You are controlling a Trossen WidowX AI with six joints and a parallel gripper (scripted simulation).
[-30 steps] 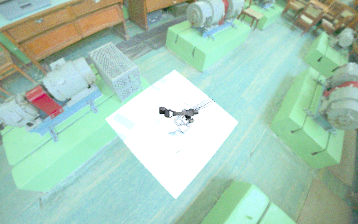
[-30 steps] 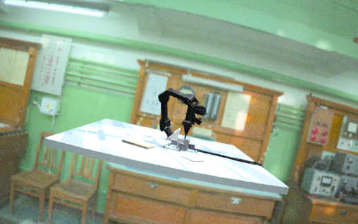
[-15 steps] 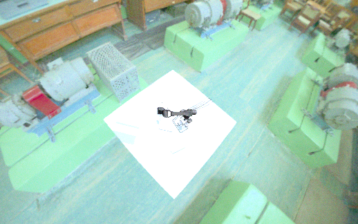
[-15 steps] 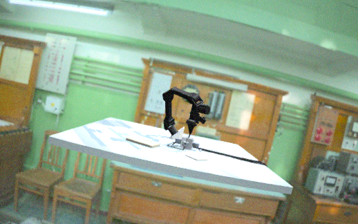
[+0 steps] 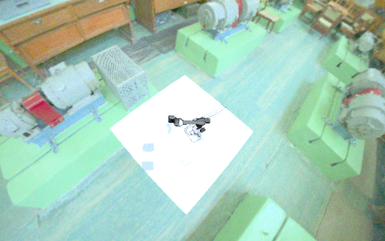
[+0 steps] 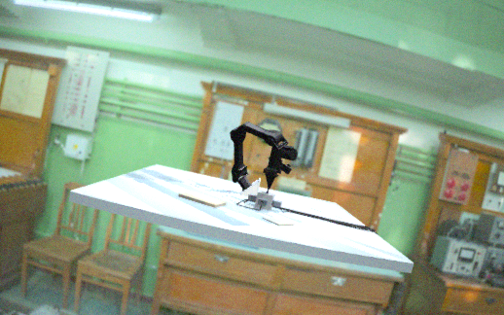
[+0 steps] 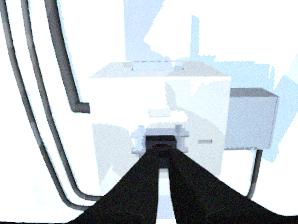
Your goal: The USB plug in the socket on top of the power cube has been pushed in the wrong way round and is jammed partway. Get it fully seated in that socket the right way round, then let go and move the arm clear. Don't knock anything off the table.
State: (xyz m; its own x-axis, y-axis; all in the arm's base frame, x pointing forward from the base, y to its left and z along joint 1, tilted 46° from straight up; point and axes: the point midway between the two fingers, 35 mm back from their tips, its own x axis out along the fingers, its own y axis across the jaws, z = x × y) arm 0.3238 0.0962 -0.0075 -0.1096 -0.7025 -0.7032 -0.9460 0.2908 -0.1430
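Note:
My gripper (image 7: 162, 157) (image 5: 201, 129) (image 6: 269, 187) points straight down over the white power cube (image 7: 119, 151) (image 5: 195, 133) (image 6: 265, 197) near the middle of the white table (image 5: 223, 143) (image 6: 146, 201). In the wrist view the two black fingers meet on a small dark USB plug (image 7: 158, 140) and are shut on it. The plug sits at the cube's top face; I cannot tell how deep it is in the socket. A grey block (image 7: 252, 120) adjoins the cube on the right.
Dark cables (image 7: 63, 63) curve along the table left of the cube, and a black cable (image 6: 321, 217) runs off to the table's right edge. Flat pads (image 6: 201, 198) (image 6: 278, 220) lie near the cube. Two pale patches (image 5: 148, 147) (image 5: 147, 165) lie near the table's left edge.

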